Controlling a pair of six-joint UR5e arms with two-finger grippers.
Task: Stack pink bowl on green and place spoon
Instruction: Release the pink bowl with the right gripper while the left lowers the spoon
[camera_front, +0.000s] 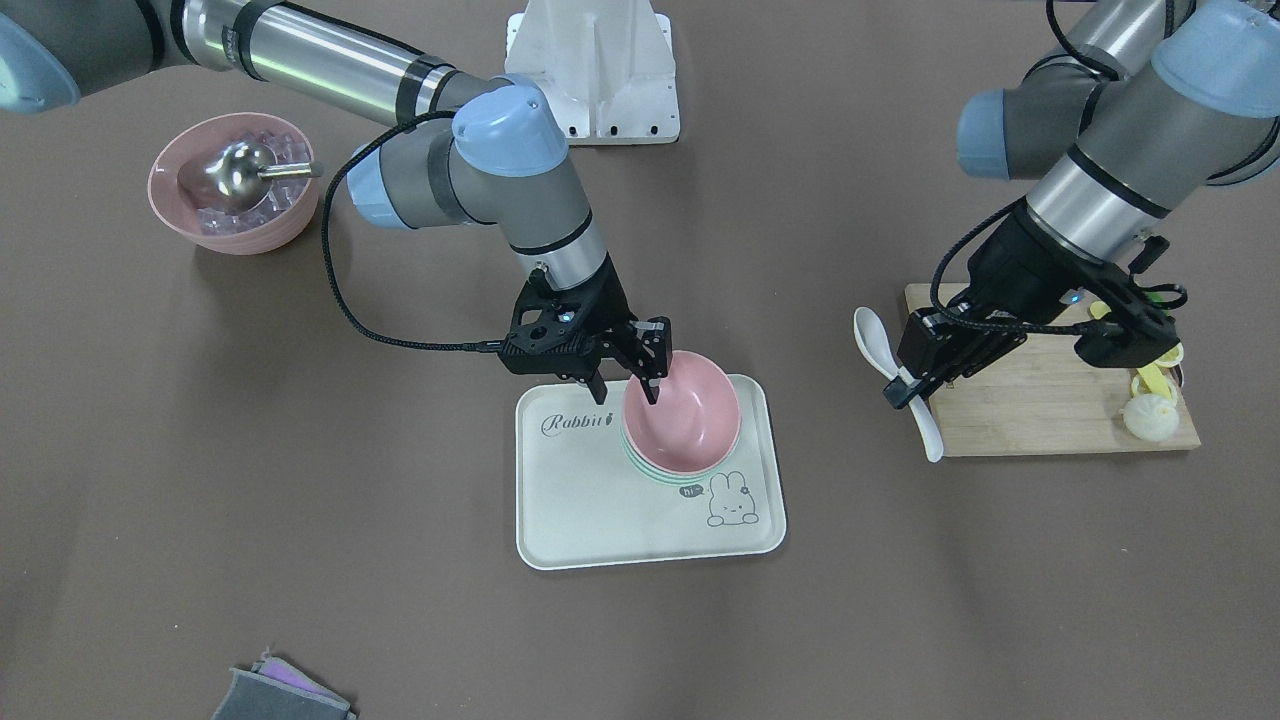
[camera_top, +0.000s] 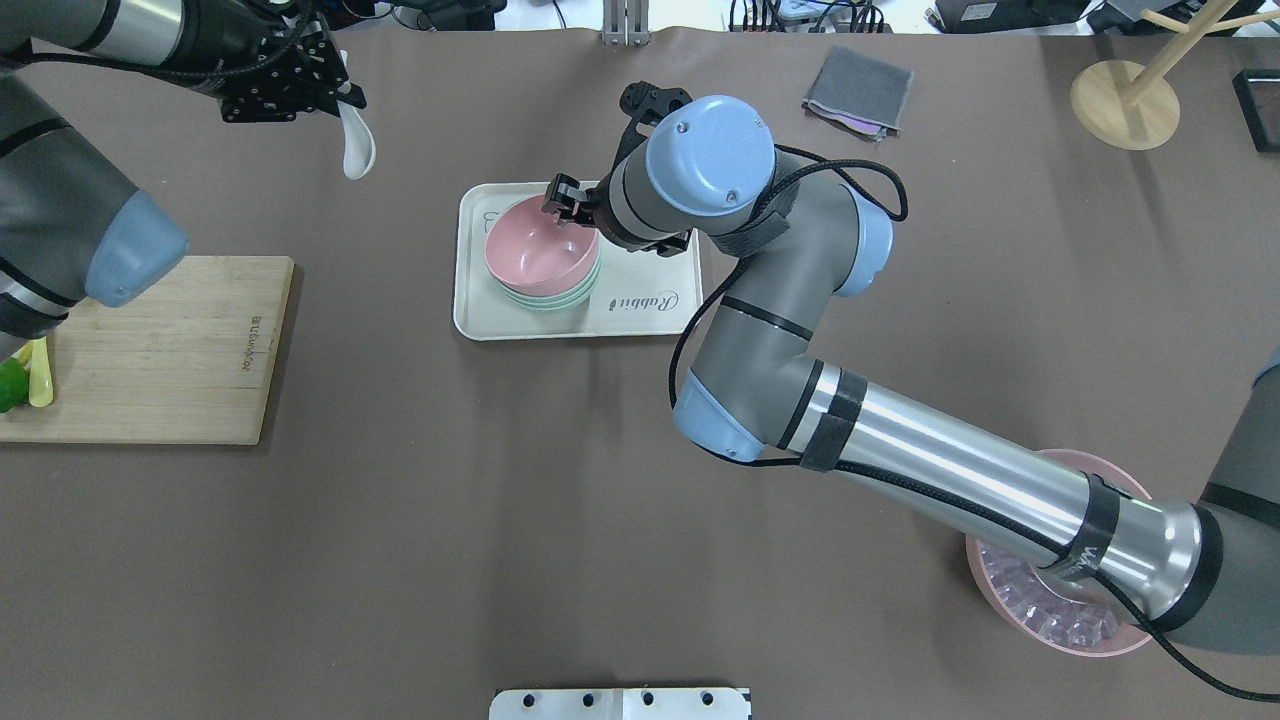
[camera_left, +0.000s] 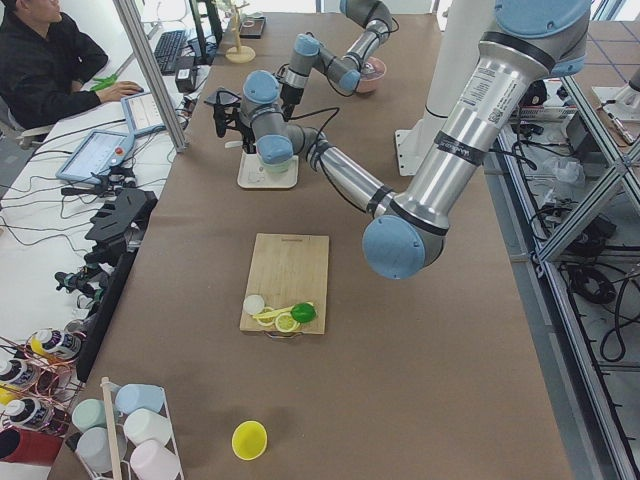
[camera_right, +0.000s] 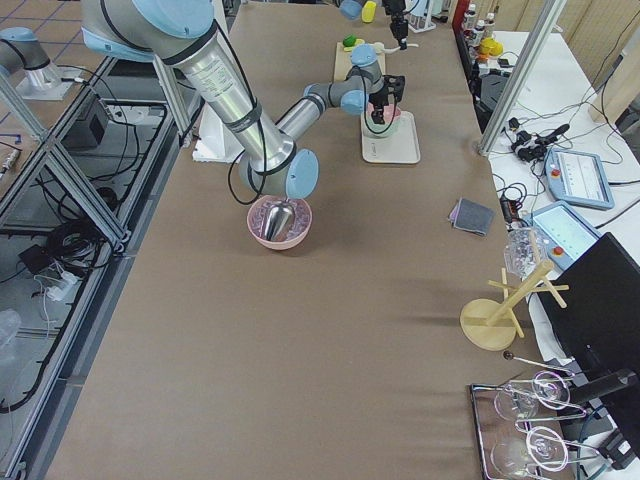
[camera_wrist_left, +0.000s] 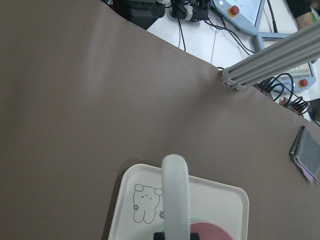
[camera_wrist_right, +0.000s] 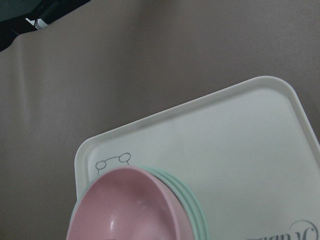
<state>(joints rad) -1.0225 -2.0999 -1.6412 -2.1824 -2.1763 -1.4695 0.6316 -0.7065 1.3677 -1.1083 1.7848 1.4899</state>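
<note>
Facing the robot, the right fingers (camera_front: 651, 383) stand parted astride the rim of the pink bowl (camera_front: 690, 412), one inside and one outside, seemingly not pinching it. The bowl sits right beneath them, nested on the green bowls (camera_front: 655, 470) on the rabbit tray (camera_front: 600, 500). The left fingers (camera_front: 903, 388) are clamped across the handle of the white soup spoon (camera_front: 868, 335), well to the side of the stack. From overhead, the spoon's scoop hangs just beyond those fingers, above the tabletop. The left wrist view shows the handle running out from the fingers, with the tray below it. The right wrist view shows the pink bowl seated in the green rims. The best course looks to be lifting the right fingers straight up off the rim, then lowering the spoon into the pink bowl before letting go.
</note>
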